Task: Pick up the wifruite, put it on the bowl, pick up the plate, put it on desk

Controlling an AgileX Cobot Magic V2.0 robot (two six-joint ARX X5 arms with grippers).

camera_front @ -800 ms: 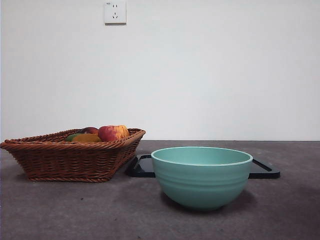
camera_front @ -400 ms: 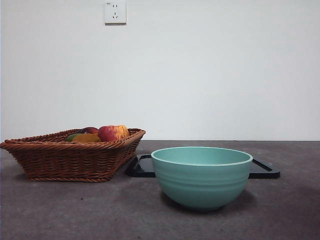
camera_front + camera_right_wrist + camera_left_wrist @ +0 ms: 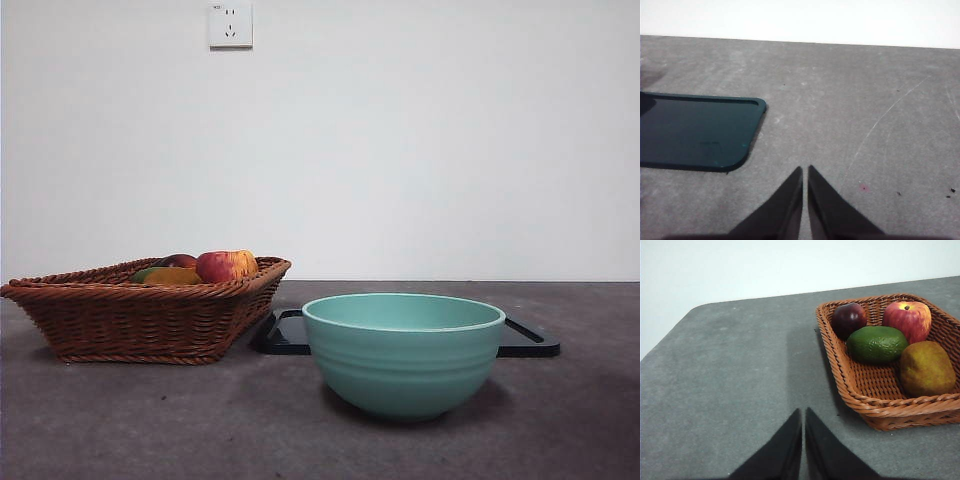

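Wifruite (image 3: 926, 368): brownish-orange oval fruit lying in the wicker basket (image 3: 850, 385), at the basket's near corner as the left wrist camera sees it; just beside the green fruit (image 3: 876, 344) and close to the apple (image 3: 907, 320).
Other fruit: a dark red-purple round fruit (image 3: 849, 319), possibly a plum, sits next to the green one.
Front view of basket: only the fruit tops clear the basket rim (image 3: 150, 290); the apple (image 3: 226, 265) is plain, the rest are hard to tell apart.
Bowl (image 3: 403, 352): mint-teal, ridged, upright on the desk (image 3: 150, 420), nothing visible above its rim from this low angle.
Plate (image 3: 695, 131): flat dark tray with rounded corners, lying on the desk behind the bowl; its ends (image 3: 530, 340) show on both sides of the bowl.
Left gripper (image 3: 803, 412): jaws pressed together, holding nothing, above bare desk near the basket.
Right gripper (image 3: 805, 170): jaws together, holding nothing, over the desk near the plate's corner.
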